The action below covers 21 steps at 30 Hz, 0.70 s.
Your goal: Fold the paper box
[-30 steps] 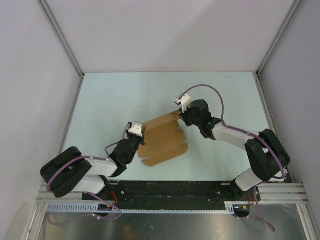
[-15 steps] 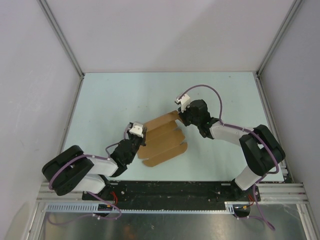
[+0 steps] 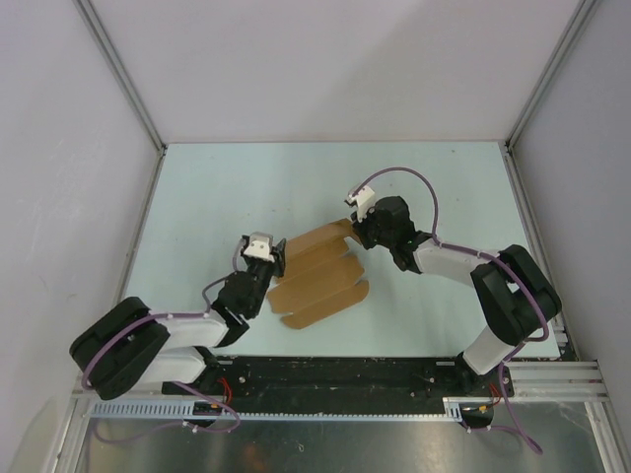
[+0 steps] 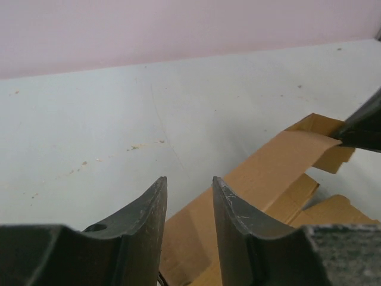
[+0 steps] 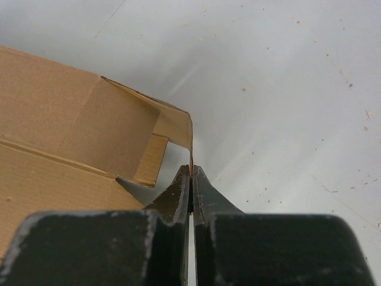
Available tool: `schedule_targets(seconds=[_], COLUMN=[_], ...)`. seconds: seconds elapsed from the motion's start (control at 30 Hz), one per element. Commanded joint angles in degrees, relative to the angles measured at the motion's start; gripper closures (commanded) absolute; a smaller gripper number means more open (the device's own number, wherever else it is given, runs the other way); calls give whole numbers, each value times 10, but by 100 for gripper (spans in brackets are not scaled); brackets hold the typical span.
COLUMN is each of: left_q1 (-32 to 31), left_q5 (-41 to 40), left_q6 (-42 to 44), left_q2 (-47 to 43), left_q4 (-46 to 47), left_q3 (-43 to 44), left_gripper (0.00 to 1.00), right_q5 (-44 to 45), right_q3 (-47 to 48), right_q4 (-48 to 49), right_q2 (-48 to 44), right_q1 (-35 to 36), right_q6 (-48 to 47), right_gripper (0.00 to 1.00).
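The paper box lies mid-frame on the table. The left gripper sits just beside its left edge, lower left of centre. The right gripper pinches its upper right flap (a raised one), just right of centre.

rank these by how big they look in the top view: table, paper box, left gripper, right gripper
1. table
2. paper box
3. left gripper and right gripper: these look about alike, so I won't rank them.

Paper box partly behind fingers
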Motion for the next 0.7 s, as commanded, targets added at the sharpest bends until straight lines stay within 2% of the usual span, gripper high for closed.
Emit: schedule_targets(seconds=[0.0, 0.17, 0.67], left_q1=[20, 33, 33], left_q5=[-15, -9, -6], left_q6=[-15, -31, -35], left_q2=[42, 108, 190], left_q4=[11, 17, 128], left_q3=[39, 61, 38], left_gripper=[59, 60, 63], right_q5=[-14, -16, -21], right_q3=[-2, -2, -12], right_q4=[11, 5, 11], right_q2=[2, -1, 4], right_q1=[-4, -3, -4], right_q6=[6, 6, 10], right_gripper=[100, 100, 100])
